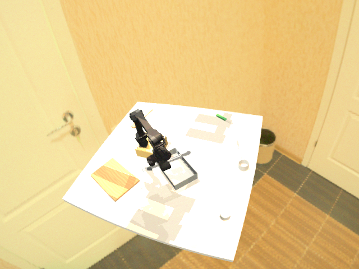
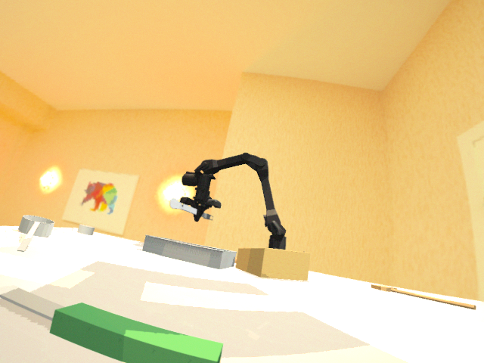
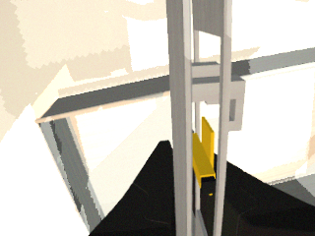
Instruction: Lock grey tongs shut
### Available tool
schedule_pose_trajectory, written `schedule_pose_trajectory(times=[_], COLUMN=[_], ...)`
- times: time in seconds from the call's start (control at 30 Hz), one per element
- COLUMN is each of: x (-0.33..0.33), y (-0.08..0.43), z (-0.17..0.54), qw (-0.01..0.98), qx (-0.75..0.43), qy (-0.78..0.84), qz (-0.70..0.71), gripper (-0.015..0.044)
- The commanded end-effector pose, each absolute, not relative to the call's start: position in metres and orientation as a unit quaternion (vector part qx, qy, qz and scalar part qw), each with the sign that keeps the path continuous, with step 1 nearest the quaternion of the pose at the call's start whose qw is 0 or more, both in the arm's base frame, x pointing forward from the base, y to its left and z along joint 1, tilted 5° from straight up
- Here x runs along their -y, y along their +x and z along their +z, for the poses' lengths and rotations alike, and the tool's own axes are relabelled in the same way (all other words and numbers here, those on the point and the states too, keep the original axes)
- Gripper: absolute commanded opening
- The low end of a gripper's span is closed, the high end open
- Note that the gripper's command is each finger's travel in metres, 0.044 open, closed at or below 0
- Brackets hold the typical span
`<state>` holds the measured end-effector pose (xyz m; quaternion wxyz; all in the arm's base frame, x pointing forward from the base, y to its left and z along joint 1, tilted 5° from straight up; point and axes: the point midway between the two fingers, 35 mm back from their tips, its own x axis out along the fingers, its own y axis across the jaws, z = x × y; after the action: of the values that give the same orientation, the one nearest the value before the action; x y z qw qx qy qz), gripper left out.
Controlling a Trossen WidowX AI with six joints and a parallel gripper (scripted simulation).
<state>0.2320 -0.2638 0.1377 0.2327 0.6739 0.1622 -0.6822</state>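
The grey tongs point(image 1: 185, 153) point(image 2: 185, 207) point(image 3: 181, 98) are held clear above the roasting tin point(image 1: 187, 181) point(image 2: 187, 252) point(image 3: 113, 91), lying nearly level, with the rounded end a little higher in the exterior view. My gripper point(image 1: 157, 165) point(image 2: 198, 217) point(image 3: 174, 148) points down and is shut on the tongs. In the wrist view their two long arms run close together, nearly parallel, with a yellow part point(image 3: 203, 157) between them. Whether the lock has caught cannot be told. The wooden board point(image 1: 113, 175) lies flat to the left of the tin in the top view.
A wooden box point(image 1: 143, 152) point(image 2: 286, 264) stands beside the arm's base, next to the tin. A green-handled knife point(image 1: 221, 117) point(image 2: 136, 336), a wooden utensil point(image 1: 148, 113) point(image 2: 433, 298) and two small round pale containers point(image 1: 243, 168) point(image 1: 225, 217) are farther out on the table.
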Motion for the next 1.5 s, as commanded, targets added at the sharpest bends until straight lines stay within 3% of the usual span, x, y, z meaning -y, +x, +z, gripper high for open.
schedule_pose_trajectory(times=[0.0, 0.93, 1.47], x=[0.276, 0.332, 0.337], y=[0.214, 0.065, 0.012], z=[0.140, 0.145, 0.144], qw=[0.200, -0.036, -0.115], qx=[-0.127, 0.110, 0.188], qy=[0.687, 0.712, 0.702], qz=[-0.687, -0.692, -0.677], gripper=[-0.0150, -0.0150, -0.0150])
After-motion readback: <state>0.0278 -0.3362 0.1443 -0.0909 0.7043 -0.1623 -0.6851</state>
